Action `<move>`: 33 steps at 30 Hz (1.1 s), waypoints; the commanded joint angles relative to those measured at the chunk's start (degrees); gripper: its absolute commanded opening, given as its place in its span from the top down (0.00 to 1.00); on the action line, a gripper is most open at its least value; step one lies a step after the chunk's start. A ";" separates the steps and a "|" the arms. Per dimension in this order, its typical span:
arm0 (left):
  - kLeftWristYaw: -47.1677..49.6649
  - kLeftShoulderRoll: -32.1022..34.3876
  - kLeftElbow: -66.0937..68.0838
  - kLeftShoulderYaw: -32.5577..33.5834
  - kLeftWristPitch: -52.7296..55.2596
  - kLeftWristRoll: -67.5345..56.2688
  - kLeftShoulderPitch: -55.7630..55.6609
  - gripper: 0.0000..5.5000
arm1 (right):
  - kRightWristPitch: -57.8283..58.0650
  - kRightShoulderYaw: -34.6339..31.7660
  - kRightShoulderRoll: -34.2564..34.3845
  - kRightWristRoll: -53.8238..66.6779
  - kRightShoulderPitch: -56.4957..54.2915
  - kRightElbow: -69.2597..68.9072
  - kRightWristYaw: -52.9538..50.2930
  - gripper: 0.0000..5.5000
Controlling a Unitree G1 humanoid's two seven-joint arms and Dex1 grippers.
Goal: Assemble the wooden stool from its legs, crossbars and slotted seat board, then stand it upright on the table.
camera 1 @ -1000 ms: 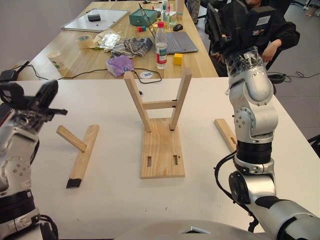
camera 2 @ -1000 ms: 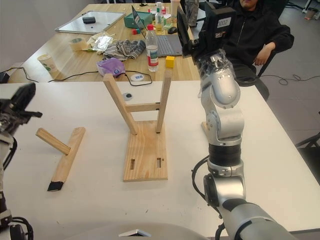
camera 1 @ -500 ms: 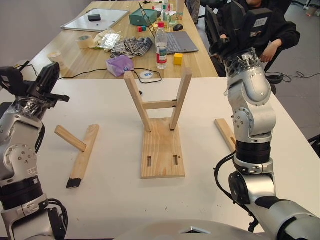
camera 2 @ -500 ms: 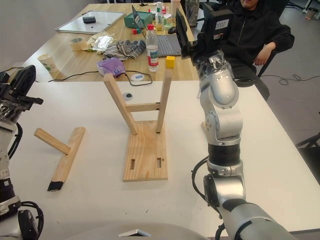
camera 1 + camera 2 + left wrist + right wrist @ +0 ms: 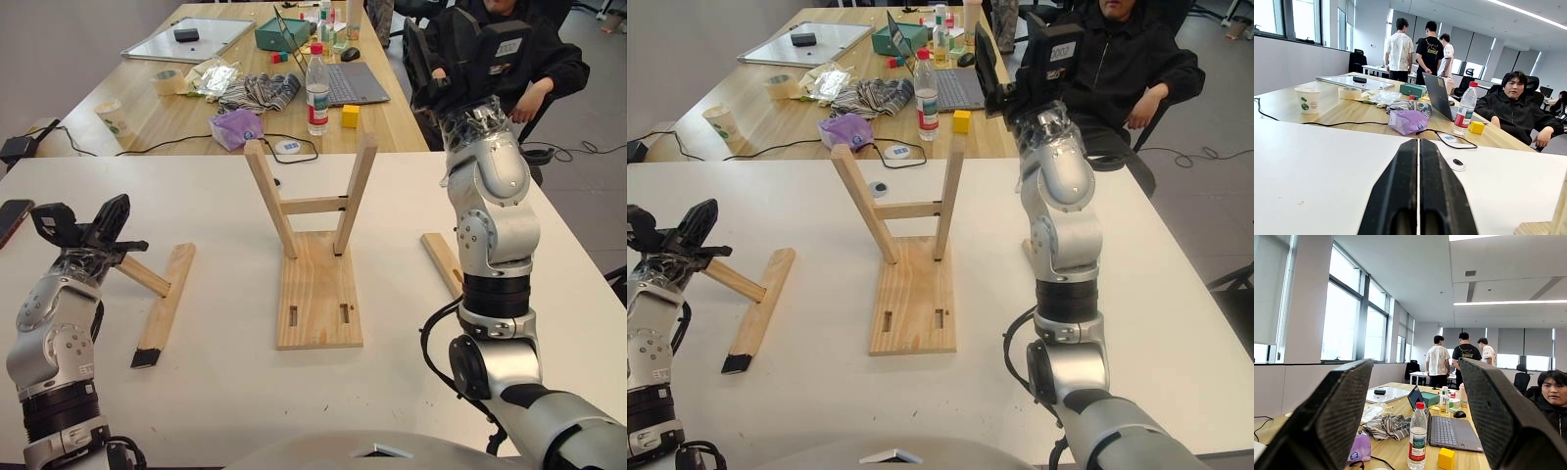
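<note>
Left gripper (image 5: 116, 211), fingers pressed together on nothing, hangs low over the white surface (image 5: 216, 392), just beside the free end of the crossbar (image 5: 142, 276) that juts from the loose leg (image 5: 167, 294). That leg lies flat with its long axis running away from the robot, leaning slightly toward the middle at the far end, its dark-tipped end nearest the robot; the crossbar points out toward the robot's left, at this gripper. To its right, apart from it, the seat board (image 5: 318, 289) lies flat with one leg frame (image 5: 312, 201) standing in its far slots and the two near slots (image 5: 294, 315) open. Right gripper (image 5: 991, 73) is raised high beyond the board, jaws spread wide and empty, well apart from all parts. So the left arm is by far the nearer, and I judge it would have to open before taking the piece.
</note>
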 commanded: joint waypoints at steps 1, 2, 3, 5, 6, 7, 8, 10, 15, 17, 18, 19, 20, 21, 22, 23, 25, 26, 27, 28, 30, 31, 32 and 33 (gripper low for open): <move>0.25 -0.50 2.18 -1.53 2.53 1.84 2.26 1.00 | -0.09 0.27 -0.47 -0.80 -0.60 0.12 -0.08 0.41; 0.28 -0.60 2.02 -1.74 2.66 2.08 2.65 1.00 | -0.06 0.30 -0.42 -0.80 -0.53 0.09 -0.11 0.41; 0.24 -0.73 1.83 -2.11 2.81 2.31 3.08 1.00 | -0.05 0.32 -0.39 -0.82 -0.52 0.11 -0.14 0.41; 0.33 -1.17 1.23 -2.82 3.17 2.43 3.96 1.00 | -0.03 0.33 -0.36 -0.81 -0.51 0.12 -0.17 0.41; 0.38 -1.41 0.96 -3.19 3.23 2.50 4.37 1.00 | 0.00 0.33 -0.36 -0.80 -0.49 0.10 -0.19 0.41; 0.48 -1.63 0.77 -3.54 3.31 2.55 4.61 1.00 | 0.04 0.36 -0.34 -0.84 -0.48 0.09 -0.25 0.41; 0.55 -1.78 0.60 -3.75 3.30 2.54 4.74 1.00 | 0.06 0.37 -0.32 -0.86 -0.48 0.07 -0.29 0.41; 0.88 -1.83 -0.30 -2.92 3.22 1.49 3.98 1.00 | 0.06 0.38 -0.32 -0.86 -0.49 0.07 -0.35 0.41; 2.03 1.19 -5.55 1.74 5.52 -4.15 -0.80 1.00 | -0.10 0.26 -0.53 -0.80 -0.71 0.16 -0.46 0.41; 3.19 3.92 -9.69 4.86 9.42 -9.89 -3.76 1.00 | -0.03 0.19 -0.64 -0.80 -0.65 0.00 -0.50 0.41; 4.57 5.94 -10.88 6.99 11.97 -13.45 -6.31 1.00 | 0.04 0.14 -0.70 -0.79 -0.57 -0.12 -0.53 0.41; 6.08 7.91 -11.21 8.92 14.30 -16.50 -8.79 1.00 | 0.09 0.10 -0.74 -0.78 -0.49 -0.17 -0.55 0.41; 8.01 10.09 -10.45 10.86 16.52 -19.20 -11.49 1.00 | 0.07 0.09 -0.74 -0.76 -0.45 -0.14 -0.53 0.41; 10.93 12.83 -8.98 12.01 19.80 -20.10 -13.50 1.00 | -0.02 0.11 -0.70 -0.73 -0.47 0.02 -0.48 0.41; 12.47 15.41 -6.94 11.78 22.30 -19.10 -14.48 1.00 | 0.03 0.05 -0.76 -0.87 -0.18 -0.34 -0.67 0.41; 13.04 17.94 -5.50 11.03 24.74 -17.40 -13.85 1.00 | 0.13 -0.02 -0.82 -1.00 0.15 -0.83 -0.88 0.41; 13.47 23.13 -2.89 8.44 29.07 -10.98 -8.36 0.96 | 0.33 -0.38 -1.07 -1.18 0.92 -1.80 -1.29 0.41; 13.55 25.41 -1.47 7.62 30.82 -7.32 -4.72 0.92 | 0.29 -0.54 -1.12 -1.12 1.12 -1.79 -1.32 0.41; 12.91 27.54 0.81 5.13 31.26 -3.60 -2.84 0.89 | 0.57 -0.81 -1.25 -1.34 1.82 -2.66 -1.75 0.41; 11.96 28.38 2.12 3.69 33.27 -1.98 -0.79 0.86 | 0.69 -1.02 -1.23 -1.50 2.25 -3.06 -1.86 0.41; 8.56 28.87 1.66 0.82 36.94 -1.15 2.85 0.83 | 0.74 -1.13 -1.16 -1.73 2.69 -3.43 -1.89 0.41; 6.16 28.58 -0.21 -0.61 39.16 -1.93 5.36 0.80 | 0.61 -1.03 -1.15 -1.86 2.66 -3.39 -1.86 0.41; 4.13 28.35 -1.76 -1.85 40.06 -1.88 7.38 0.78 | 0.52 -0.96 -1.16 -1.97 2.59 -3.35 -1.85 0.41; 2.95 27.92 -3.36 -2.72 41.46 -2.15 8.63 0.75 | 0.44 -0.93 -1.16 -2.12 2.53 -3.31 -1.88 0.41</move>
